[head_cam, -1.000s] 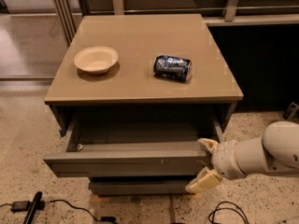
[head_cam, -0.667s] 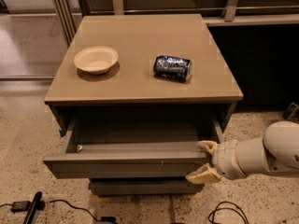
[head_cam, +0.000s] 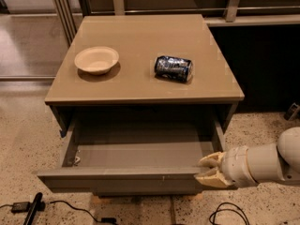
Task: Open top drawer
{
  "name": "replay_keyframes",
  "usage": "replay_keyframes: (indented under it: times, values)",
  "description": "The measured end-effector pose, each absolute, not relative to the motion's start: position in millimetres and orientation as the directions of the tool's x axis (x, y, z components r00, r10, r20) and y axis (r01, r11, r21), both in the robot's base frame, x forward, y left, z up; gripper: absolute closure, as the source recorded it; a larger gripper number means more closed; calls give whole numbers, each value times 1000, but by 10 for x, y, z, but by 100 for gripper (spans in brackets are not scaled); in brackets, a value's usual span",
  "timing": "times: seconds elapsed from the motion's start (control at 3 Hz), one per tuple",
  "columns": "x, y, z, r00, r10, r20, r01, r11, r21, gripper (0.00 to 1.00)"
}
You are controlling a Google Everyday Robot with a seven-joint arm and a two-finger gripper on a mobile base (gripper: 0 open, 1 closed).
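Note:
The top drawer [head_cam: 122, 182] of a grey-brown cabinet stands pulled out, showing its shallow grey interior. My gripper [head_cam: 209, 170] is at the right end of the drawer's front panel. One cream finger [head_cam: 212, 160] is behind the panel and the other is in front of it, pinching it. My white arm [head_cam: 262, 165] reaches in from the right edge of the camera view. The lower drawers are mostly hidden beneath the open one.
On the cabinet top [head_cam: 140, 36] sit a cream bowl [head_cam: 96, 60] at the left and a dark can [head_cam: 173, 68] lying on its side. A small pale object [head_cam: 76, 160] lies in the drawer's left corner. Cables [head_cam: 33, 207] lie on the speckled floor.
The gripper's fingers have closed in from a wide spread onto the drawer front's right end. The drawer front has come a little further out toward the camera.

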State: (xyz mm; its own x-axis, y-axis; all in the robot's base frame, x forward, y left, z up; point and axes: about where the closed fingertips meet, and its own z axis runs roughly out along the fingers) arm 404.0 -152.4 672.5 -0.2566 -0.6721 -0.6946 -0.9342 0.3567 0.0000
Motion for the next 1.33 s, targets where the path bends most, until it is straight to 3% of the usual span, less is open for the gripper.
replay_keyframes:
  times: [0.33, 0.67, 1.0, 1.33]
  values:
    - [3966, -1492, 6745, -249, -670, -699, -939, 344, 5, 100]
    - [3966, -1492, 6745, -249, -670, -699, -939, 344, 5, 87]
    - [3966, -1492, 6745, -249, -670, -699, -939, 344, 5, 56]
    - [3966, -1491, 6745, -249, -670, -699, -939, 344, 5, 32]
